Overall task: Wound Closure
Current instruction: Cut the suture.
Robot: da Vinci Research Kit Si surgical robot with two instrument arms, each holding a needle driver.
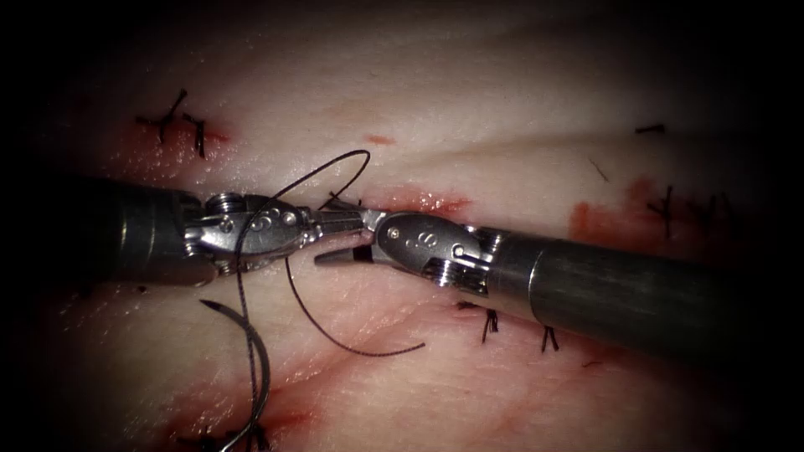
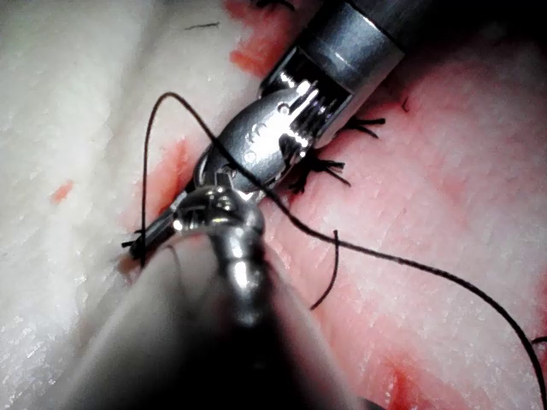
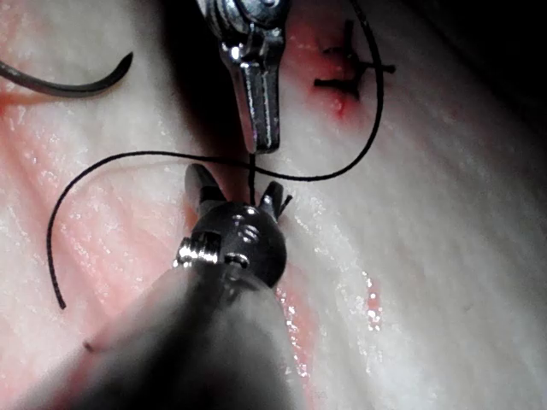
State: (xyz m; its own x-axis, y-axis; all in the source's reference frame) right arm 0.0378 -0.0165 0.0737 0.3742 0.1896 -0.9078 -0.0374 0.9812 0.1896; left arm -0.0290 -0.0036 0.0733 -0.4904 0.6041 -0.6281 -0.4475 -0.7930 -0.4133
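The left tool (image 1: pixel 335 222) and right tool (image 1: pixel 347 243) are brought tip to tip over the tissue's middle. The left jaws are closed; the right jaws are parted.

A dark knotted stitch (image 1: pixel 176 124) sits at the upper left of the endoscope view, with short ends sticking out. Another stitch (image 1: pixel 666 209) lies at the right, beside a red stain (image 1: pixel 603 222). Two small stitches (image 1: pixel 488 322) stand below centre. A loose thread scrap (image 1: pixel 649 129) lies at the upper right, and a small red spot (image 1: pixel 378 140) sits above centre.
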